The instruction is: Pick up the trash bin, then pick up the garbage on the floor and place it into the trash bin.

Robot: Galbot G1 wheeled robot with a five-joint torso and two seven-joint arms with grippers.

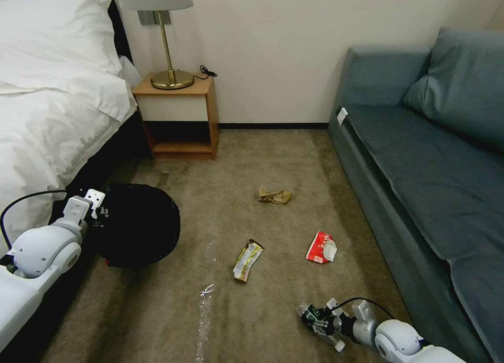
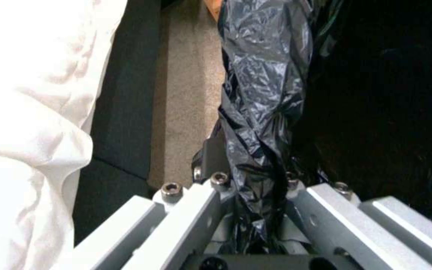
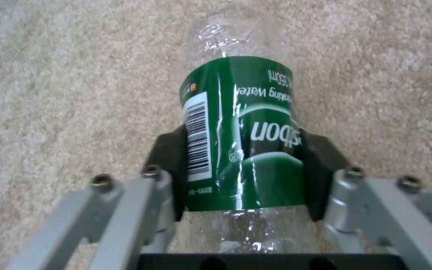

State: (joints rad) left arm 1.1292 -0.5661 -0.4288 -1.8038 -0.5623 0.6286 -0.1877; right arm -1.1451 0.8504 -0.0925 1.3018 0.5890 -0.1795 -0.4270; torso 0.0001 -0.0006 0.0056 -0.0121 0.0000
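Observation:
The trash bin [image 1: 137, 225] shows as a round black-lined shape at the left, beside the bed. My left gripper [image 1: 101, 212] is shut on its rim, with the crinkled black liner [image 2: 263, 93] pinched between the fingers [image 2: 211, 150]. At the lower right my right gripper [image 1: 316, 317] is closing on the clear bottle [image 3: 241, 123]; its dark pads press both sides of the green label just above the carpet. Three pieces of garbage lie on the floor between the arms: crumpled brown paper [image 1: 274, 195], a yellow-green wrapper [image 1: 247, 260] and a red-and-white packet [image 1: 321, 247].
A white-sheeted bed [image 1: 47, 116] runs along the left. A wooden nightstand [image 1: 181, 116] with a brass lamp stands against the back wall. A blue-grey sofa [image 1: 430, 158] lines the right side. A clear shiny strip [image 1: 205, 313] lies on the carpet near the front.

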